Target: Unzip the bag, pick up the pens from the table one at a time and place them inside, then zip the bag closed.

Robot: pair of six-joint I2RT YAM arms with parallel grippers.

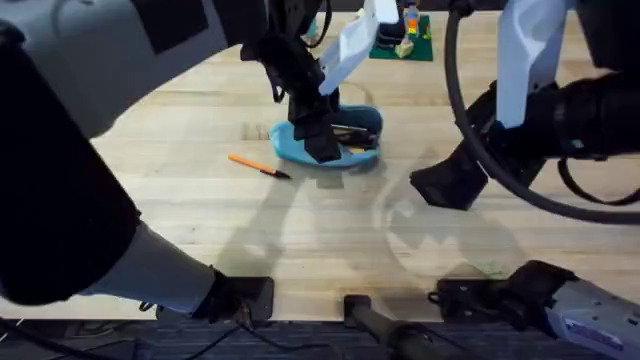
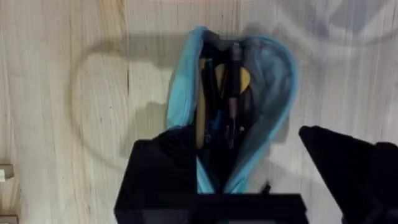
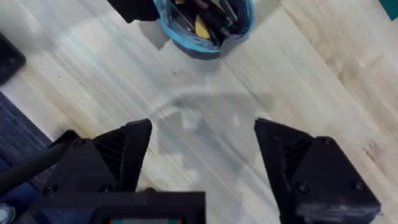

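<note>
Nearest you, the right gripper [image 3: 202,162] hangs w/ fingers spread wide over bare table [image 1: 180,200], holding nothing. Further out an orange pen [image 1: 258,167] lies alone on the wood, just left of the bag [image 1: 365,125]. The bag sits mid-table, unzipped, pens inside; left gripper [image 1: 318,140] is at its edge, wide open, holding nothing.

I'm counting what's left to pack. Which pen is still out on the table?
The orange pen with the dark tip, lying alone on the table left of the bag; the others sit inside the open bag.
</note>
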